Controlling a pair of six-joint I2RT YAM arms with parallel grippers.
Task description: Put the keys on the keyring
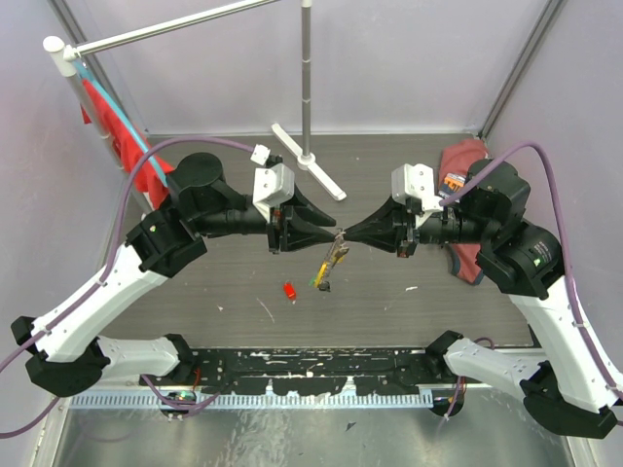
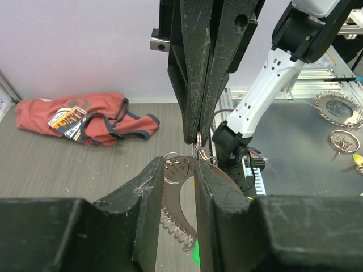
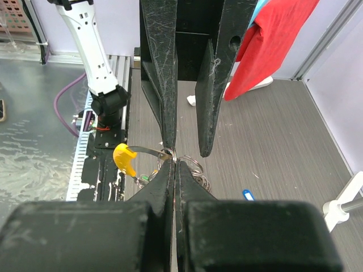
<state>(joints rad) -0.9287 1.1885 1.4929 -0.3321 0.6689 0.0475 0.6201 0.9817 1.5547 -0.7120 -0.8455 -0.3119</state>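
Note:
My two grippers meet tip to tip above the middle of the table. The right gripper [image 1: 348, 236] [image 3: 174, 161] is shut on the keyring's [image 1: 332, 259] [image 3: 191, 164] silvery ring, which hangs below it. The curved yellow tag [image 3: 123, 159] and the small green tag [image 2: 195, 254] dangle from the ring. My left gripper [image 1: 330, 233] [image 2: 178, 165] stands open, its fingers either side of the ring and the tag's curved metal strip [image 2: 173, 199]. The red key [image 1: 289, 290] lies on the table below the grippers. The blue key [image 3: 245, 194] lies on the table beyond them.
A red shirt [image 1: 461, 161] [image 2: 85, 119] lies crumpled at the back right by the right arm. A red cloth [image 1: 122, 136] hangs from a rail at the back left. A white stand [image 1: 308, 156] rises at the back centre. A black rail [image 1: 321, 365] runs along the near edge.

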